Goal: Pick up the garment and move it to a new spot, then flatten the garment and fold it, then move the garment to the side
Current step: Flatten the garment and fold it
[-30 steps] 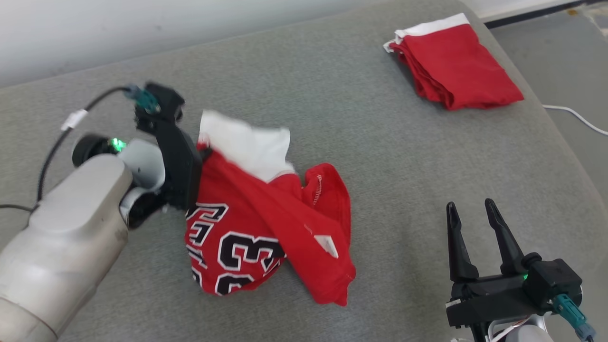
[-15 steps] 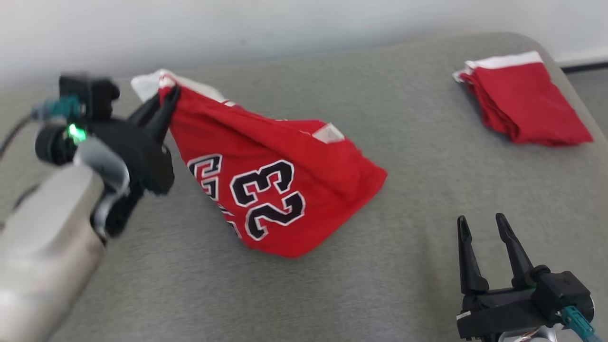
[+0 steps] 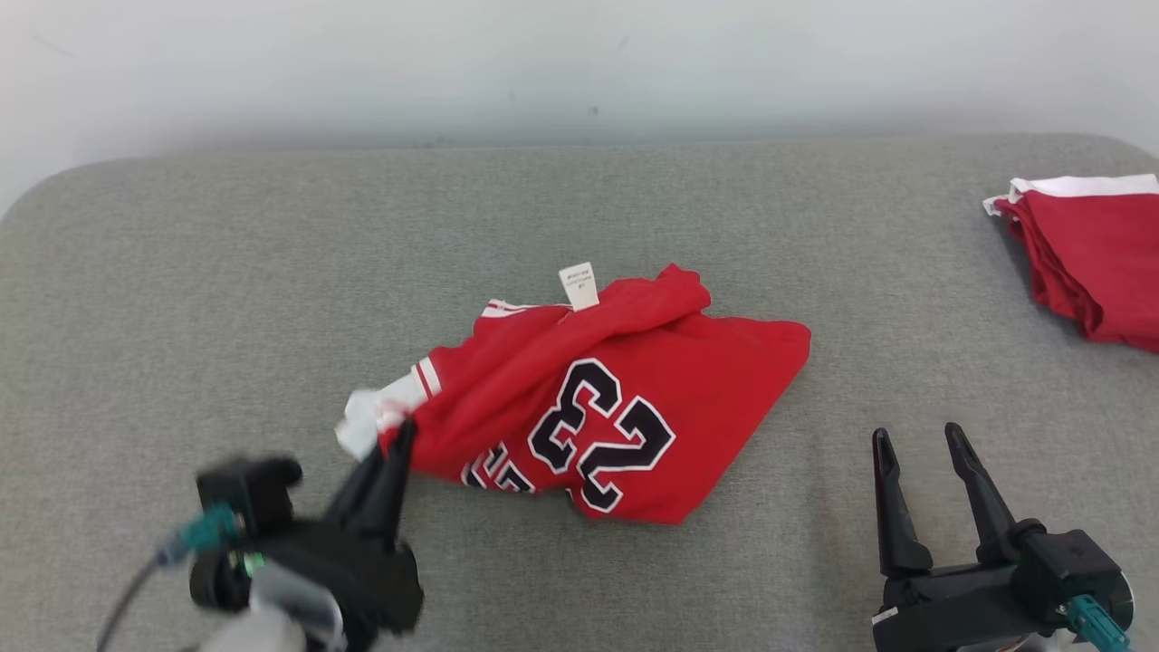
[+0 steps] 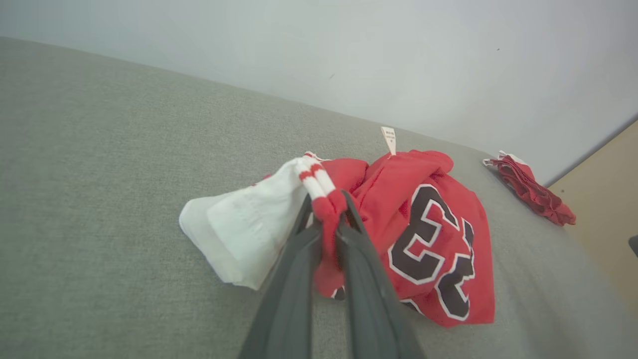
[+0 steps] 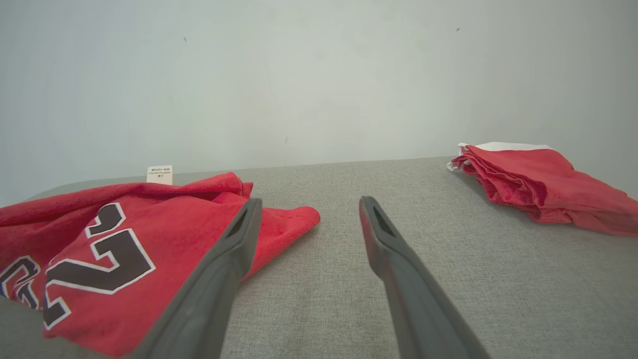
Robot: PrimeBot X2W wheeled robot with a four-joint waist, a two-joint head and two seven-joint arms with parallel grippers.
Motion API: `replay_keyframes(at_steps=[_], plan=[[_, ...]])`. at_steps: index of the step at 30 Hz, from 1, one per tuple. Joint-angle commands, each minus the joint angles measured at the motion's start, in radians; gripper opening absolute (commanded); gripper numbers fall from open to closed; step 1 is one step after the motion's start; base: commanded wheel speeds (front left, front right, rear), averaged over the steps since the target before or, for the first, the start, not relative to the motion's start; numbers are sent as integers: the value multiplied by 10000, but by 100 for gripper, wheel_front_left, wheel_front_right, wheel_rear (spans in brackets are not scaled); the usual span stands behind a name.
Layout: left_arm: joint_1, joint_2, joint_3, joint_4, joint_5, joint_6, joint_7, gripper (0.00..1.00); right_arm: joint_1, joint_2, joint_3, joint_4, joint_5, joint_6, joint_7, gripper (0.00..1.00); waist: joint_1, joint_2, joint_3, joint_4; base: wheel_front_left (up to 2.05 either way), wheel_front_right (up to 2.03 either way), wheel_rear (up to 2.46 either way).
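Note:
The garment (image 3: 616, 398) is a red jersey with a black-and-white 23 and white trim, lying crumpled in the middle of the grey padded table (image 3: 226, 272). My left gripper (image 3: 401, 433) at the lower left is shut on the garment's red-and-white striped edge. In the left wrist view the fingers (image 4: 294, 264) pinch that striped hem of the garment (image 4: 423, 234), with a white part bunched to their left. My right gripper (image 3: 916, 439) stands open at the lower right, apart from the cloth. In the right wrist view the garment (image 5: 99, 234) lies left of its open gripper (image 5: 306, 204).
A second red garment with white trim (image 3: 1096, 263) lies folded at the table's right edge, also seen far right in the right wrist view as folded red cloth (image 5: 538, 187). A pale wall runs behind the table. Bare grey surface surrounds the jersey.
The camera has turned, shifting the whole scene. My left gripper, still holding the garment, has come toward me, and the jersey now rests on the table. The right gripper stays open.

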Motion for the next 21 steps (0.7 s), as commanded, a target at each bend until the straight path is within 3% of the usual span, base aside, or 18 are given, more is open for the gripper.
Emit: replay_keyframes(at_steps=[1,7,13,14,15,16,17,21], plan=[[480,-115,161,-22,231,49,-13,0,88,-70,40,27,-29,-26,1,100,1,0,-39,76,0,0,0],[2160,-1271,815,293,809,-242,-12,0,56,-106,65,75,38,-26,1,100,1,0,-45,27,0,0,0],[2732,-1985,940,1343,1232,-688,-12,0,175,-65,38,112,9,-26,1,100,1,0,-67,25,0,0,0],[2747,-2052,990,1462,1371,-738,-12,29,174,-58,29,127,12,-26,1,100,1,0,-77,33,0,0,0],[2747,-2052,990,1462,1371,-738,-12,29,174,-58,29,127,12,-26,1,100,1,0,-77,33,0,0,0],[2725,-2119,1107,1496,1571,-781,-13,47,178,-57,14,131,24,-26,1,100,1,0,-85,49,0,0,0],[2727,-2205,1282,1448,1694,-829,-13,100,190,-56,7,137,34,-26,1,100,1,0,-99,60,0,0,0],[2856,-2268,2027,913,2688,-845,-13,100,270,-60,-66,167,66,-26,1,100,1,0,-178,137,0,0,0]])
